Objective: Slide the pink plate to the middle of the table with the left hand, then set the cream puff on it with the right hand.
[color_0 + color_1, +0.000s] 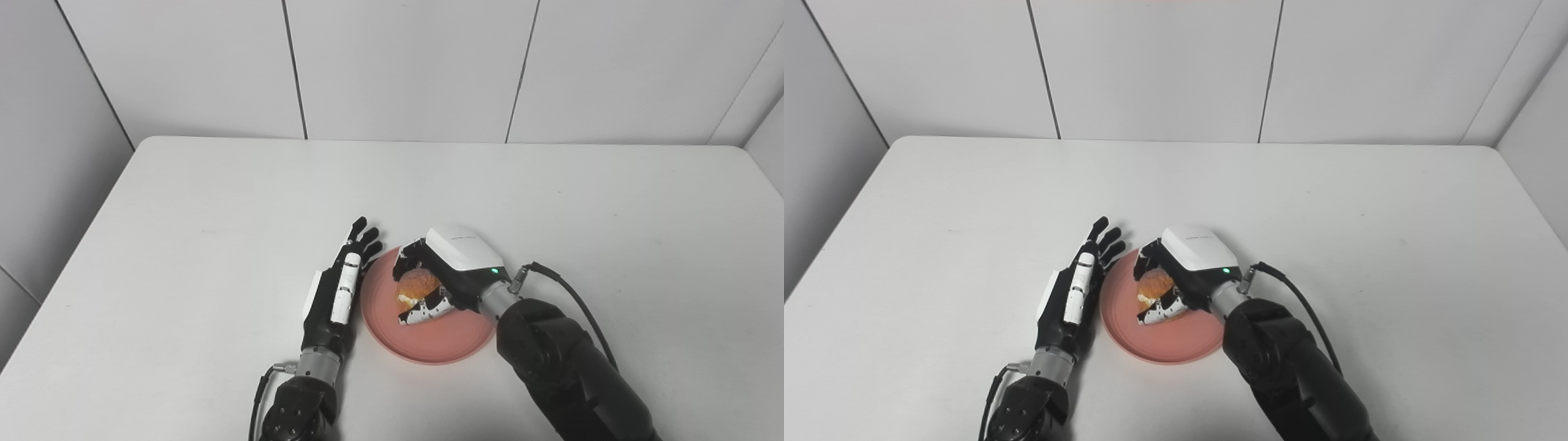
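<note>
Two hands: right hand (450,275) fingers around one cream puff (416,284) over one pink plate (422,343); left hand (340,288) flat, empty.

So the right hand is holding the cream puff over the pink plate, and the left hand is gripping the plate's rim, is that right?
Not quite. The left hand grips nothing: in the left eye view it lies open, fingers straight, beside the pink plate. The rest holds: the right hand is shut on the cream puff over the plate.

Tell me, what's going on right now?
Left hand open beside round pink plate. Right hand shut on golden cream puff, over plate. Nothing in the way.
</note>
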`<action>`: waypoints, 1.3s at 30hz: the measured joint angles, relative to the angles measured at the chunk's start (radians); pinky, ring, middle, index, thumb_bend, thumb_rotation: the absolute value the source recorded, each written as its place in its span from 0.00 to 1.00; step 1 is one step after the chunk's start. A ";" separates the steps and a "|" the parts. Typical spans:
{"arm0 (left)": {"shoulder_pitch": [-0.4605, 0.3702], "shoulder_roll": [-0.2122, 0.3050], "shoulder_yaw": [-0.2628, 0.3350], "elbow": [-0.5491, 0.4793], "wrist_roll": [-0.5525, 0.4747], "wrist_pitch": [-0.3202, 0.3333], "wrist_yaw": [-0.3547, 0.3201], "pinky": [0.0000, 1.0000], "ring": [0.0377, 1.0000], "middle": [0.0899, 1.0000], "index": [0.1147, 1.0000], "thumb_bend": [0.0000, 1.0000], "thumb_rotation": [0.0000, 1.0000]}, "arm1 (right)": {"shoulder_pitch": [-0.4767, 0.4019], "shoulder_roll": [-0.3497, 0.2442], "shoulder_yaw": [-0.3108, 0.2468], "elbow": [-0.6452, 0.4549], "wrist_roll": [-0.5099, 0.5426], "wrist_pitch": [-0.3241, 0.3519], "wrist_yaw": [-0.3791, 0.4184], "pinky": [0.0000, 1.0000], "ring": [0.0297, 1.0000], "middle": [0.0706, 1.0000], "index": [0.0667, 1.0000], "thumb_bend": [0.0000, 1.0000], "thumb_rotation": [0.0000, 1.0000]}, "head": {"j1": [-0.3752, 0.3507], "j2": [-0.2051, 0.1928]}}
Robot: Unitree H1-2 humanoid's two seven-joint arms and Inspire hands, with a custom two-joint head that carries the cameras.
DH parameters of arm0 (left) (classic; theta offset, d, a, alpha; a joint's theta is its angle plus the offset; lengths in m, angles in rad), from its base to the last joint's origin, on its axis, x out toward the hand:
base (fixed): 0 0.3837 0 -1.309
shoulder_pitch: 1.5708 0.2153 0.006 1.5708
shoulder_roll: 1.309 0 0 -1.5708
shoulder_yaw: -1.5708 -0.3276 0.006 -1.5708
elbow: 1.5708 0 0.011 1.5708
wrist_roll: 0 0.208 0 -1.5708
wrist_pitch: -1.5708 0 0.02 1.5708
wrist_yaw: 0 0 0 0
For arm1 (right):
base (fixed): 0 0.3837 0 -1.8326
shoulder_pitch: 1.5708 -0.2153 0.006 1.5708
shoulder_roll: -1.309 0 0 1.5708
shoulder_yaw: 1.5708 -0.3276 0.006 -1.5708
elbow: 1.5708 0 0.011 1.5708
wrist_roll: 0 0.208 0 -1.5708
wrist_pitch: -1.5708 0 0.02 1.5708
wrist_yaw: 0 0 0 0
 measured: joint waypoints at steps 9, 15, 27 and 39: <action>-0.001 0.001 -0.003 -0.011 0.003 0.022 -0.001 0.90 0.92 0.93 0.93 0.45 1.00 | 0.001 -0.015 -0.004 -0.107 -0.065 0.036 0.149 0.50 0.71 0.83 0.86 0.83 0.32 | -0.005 0.000; -0.001 0.001 -0.002 -0.011 0.003 0.022 -0.002 0.88 0.90 0.92 0.93 0.45 1.00 | 0.000 -0.017 -0.026 -0.160 -0.107 0.038 0.207 0.53 0.72 0.84 0.88 0.84 0.35 | -0.009 -0.002; -0.001 0.001 0.003 -0.010 -0.008 0.020 -0.010 0.89 0.92 0.93 0.93 0.45 1.00 | 0.000 -0.015 -0.111 -0.258 -0.134 0.038 0.231 0.59 0.76 0.87 0.91 0.85 0.43 | -0.026 -0.006; -0.001 0.001 0.011 -0.003 -0.012 0.010 -0.021 0.88 0.91 0.93 0.94 0.45 1.00 | 0.044 -0.004 -0.286 -0.362 -0.057 0.034 0.118 0.51 0.68 0.83 0.95 0.86 0.54 | -0.034 -0.009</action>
